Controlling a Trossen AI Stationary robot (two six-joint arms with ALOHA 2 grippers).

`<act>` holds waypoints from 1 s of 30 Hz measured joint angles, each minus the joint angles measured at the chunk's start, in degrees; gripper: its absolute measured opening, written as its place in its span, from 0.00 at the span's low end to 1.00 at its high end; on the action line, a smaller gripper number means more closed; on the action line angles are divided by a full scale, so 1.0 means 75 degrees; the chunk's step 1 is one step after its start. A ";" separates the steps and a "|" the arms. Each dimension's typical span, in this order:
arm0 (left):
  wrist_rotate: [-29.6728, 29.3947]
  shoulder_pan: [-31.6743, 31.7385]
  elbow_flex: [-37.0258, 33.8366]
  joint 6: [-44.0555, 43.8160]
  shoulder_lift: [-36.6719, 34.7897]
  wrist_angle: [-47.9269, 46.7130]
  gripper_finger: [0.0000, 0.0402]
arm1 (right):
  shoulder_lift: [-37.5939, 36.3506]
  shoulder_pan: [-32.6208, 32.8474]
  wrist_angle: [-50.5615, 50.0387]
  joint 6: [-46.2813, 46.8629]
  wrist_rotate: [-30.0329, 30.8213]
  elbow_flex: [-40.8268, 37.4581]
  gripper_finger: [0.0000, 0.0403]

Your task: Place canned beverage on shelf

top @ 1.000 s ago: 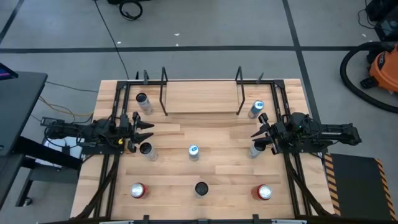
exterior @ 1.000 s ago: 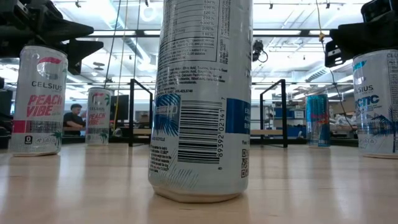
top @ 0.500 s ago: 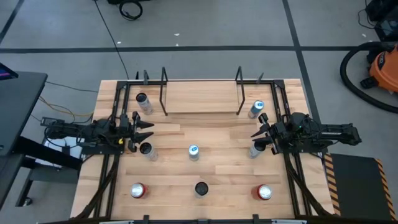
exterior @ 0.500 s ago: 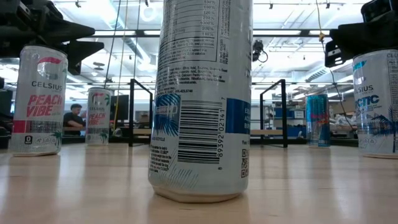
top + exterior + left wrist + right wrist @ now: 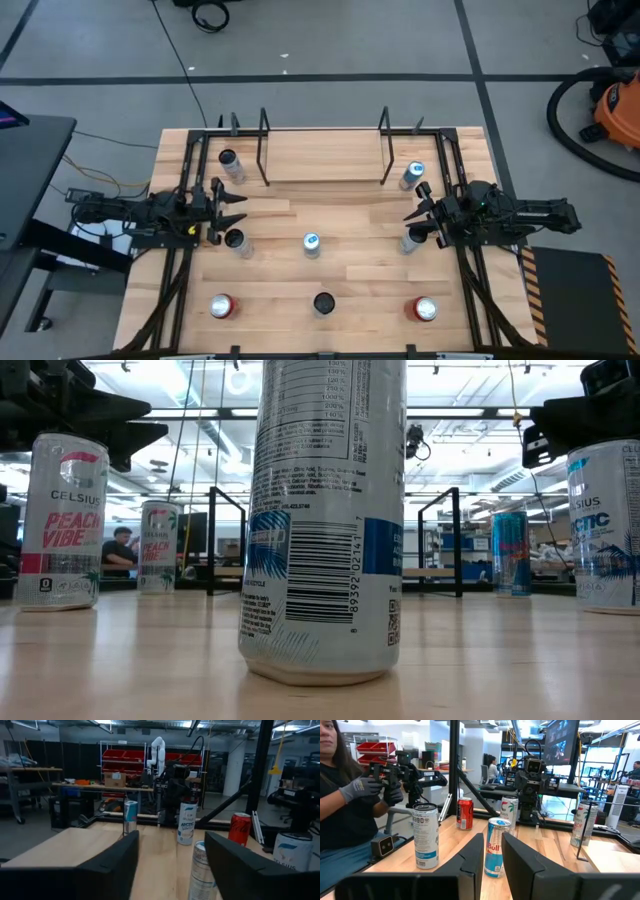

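Note:
The shelf [image 5: 322, 156], a light-wood board in a black rod frame, stands at the table's far middle with nothing on it. Several cans stand upright on the table: one each at the far left [image 5: 228, 165], far right [image 5: 412, 175], left [image 5: 236, 241], centre [image 5: 311, 243] and right [image 5: 413, 240]. My left gripper [image 5: 235, 208] is open and empty, just above the left Celsius can [image 5: 62, 520]. My right gripper [image 5: 420, 205] is open and empty, above the right can [image 5: 605, 525]. In its wrist view [image 5: 492, 837] the centre Red Bull can [image 5: 497, 847] shows between the fingers, farther off.
Three more cans stand along the near edge: red [image 5: 222, 306], dark-topped white [image 5: 323, 303], red [image 5: 425, 310]. Black frame rails run along both table sides. A person with gloved hands [image 5: 367, 787] sits beyond the table's near side.

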 joint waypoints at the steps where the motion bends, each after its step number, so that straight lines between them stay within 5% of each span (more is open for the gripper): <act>1: -0.0001 0.0000 -0.0001 0.0045 0.0000 -0.0004 0.62 | 0.0001 0.0000 0.0000 -0.0001 0.0000 -0.0002 0.19; 9: 0.0009 -0.0001 0.0000 0.0262 0.0000 -0.0106 0.97 | 0.0001 -0.0003 0.0000 0.0002 -0.0003 -0.0003 0.19; 26: 0.0256 -0.0003 -0.0002 -0.0402 0.0000 0.0034 0.99 | -0.0001 0.0000 0.0000 -0.0001 0.0000 -0.0001 0.19; 30: -0.0179 -0.0002 -0.0001 -0.0428 -0.0003 0.0372 0.99 | 0.0001 0.0000 0.0000 0.0001 0.0000 0.0000 0.19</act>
